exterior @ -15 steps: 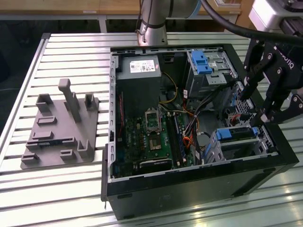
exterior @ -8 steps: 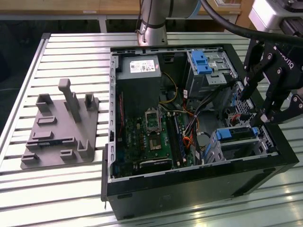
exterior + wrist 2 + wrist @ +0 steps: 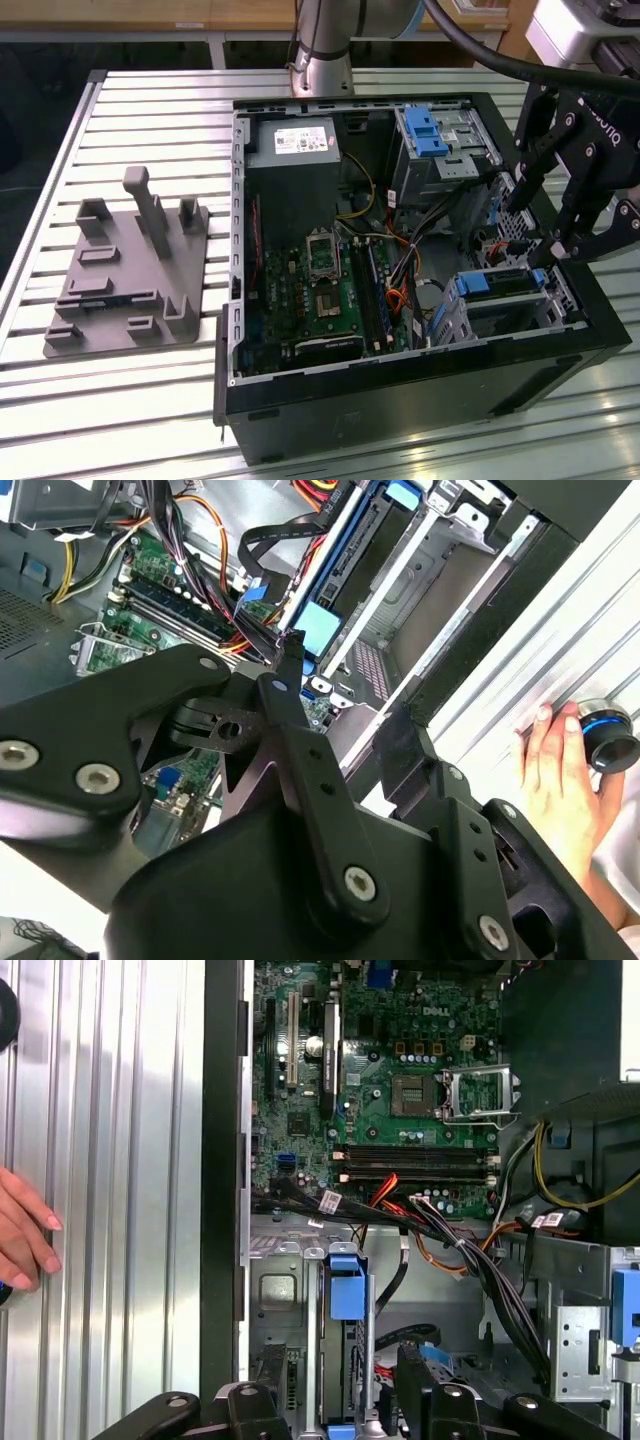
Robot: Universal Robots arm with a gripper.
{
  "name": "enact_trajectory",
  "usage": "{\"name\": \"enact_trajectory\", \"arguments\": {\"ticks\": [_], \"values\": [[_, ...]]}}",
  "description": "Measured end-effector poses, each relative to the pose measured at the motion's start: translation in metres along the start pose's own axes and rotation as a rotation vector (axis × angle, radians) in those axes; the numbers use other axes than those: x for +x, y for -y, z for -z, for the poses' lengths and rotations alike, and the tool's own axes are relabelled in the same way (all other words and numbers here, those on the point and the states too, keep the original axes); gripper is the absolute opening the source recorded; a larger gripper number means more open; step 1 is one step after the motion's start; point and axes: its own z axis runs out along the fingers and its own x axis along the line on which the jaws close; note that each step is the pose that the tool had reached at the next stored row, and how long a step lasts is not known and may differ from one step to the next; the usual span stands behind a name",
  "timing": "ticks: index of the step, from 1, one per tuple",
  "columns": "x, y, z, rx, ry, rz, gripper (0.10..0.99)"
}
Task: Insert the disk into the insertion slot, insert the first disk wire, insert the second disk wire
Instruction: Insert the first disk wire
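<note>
While wide open and empty, the tool [image 3: 538, 228] near the disk [image 3: 474, 285] in the insertion slot [image 3: 508, 318].

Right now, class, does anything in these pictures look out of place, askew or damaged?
A person's hand rests on the slatted table right beside the open computer case, while the gripper hangs over the case. A hand that close to the gripper looks out of place. Nothing looks spilled or broken.

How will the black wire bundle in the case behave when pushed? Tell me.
Probably floppy: the wire bundle drapes in loose curves past the motherboard. Likely light, being thin strands. It may snag, since it passes close by the metal cage.
</note>
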Motion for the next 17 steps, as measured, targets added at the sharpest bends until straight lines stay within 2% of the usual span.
{"name": "enact_trajectory", "arguments": {"ticks": [14,17], "values": [[0.0,0.0,0.0,0.0,0.0001,0.006,0.557],[-0.003,0.0001,-0.0002,0.0,-0.0009,0.006,0.557]]}}
